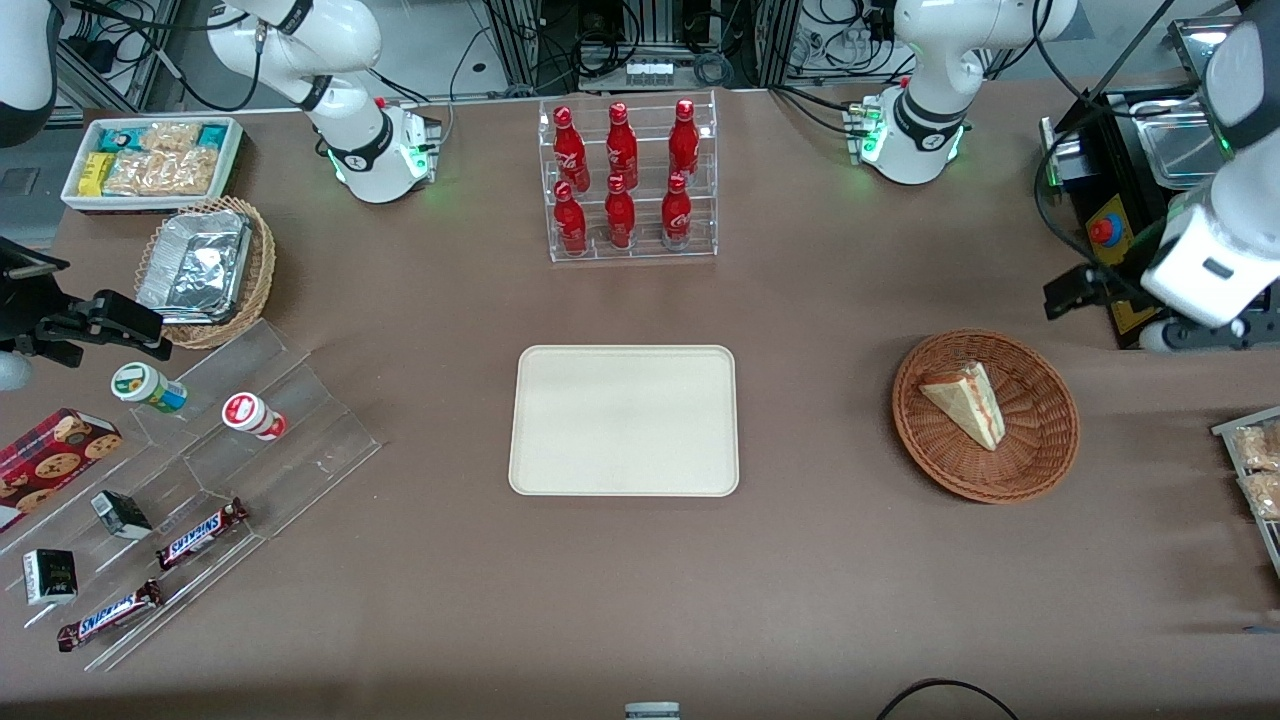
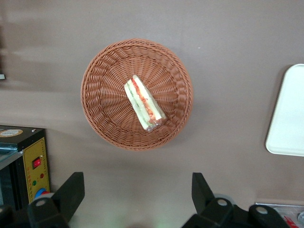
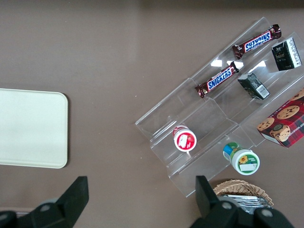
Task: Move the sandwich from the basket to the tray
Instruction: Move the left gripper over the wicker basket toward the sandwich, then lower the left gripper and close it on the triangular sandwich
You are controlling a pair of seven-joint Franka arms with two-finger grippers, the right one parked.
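The sandwich (image 1: 966,401), a pale bread wedge with red and green filling along its edge, lies in the round reddish-brown wicker basket (image 1: 1040,455). Both also show in the left wrist view, the sandwich (image 2: 144,103) in the middle of the basket (image 2: 104,90). The cream tray (image 1: 623,420) lies flat mid-table, empty; its edge shows in the left wrist view (image 2: 287,114). My left gripper (image 2: 137,191) is open and empty, held high above the table, apart from the basket and off toward the working arm's end (image 1: 1078,290).
A clear rack of red bottles (image 1: 628,180) stands farther from the camera than the tray. A black box with a red button (image 1: 1110,235) sits near the gripper. A clear stepped stand with snacks (image 1: 200,480), a tan basket of foil containers (image 1: 205,270) and a white snack bin (image 1: 150,160) lie toward the parked arm's end.
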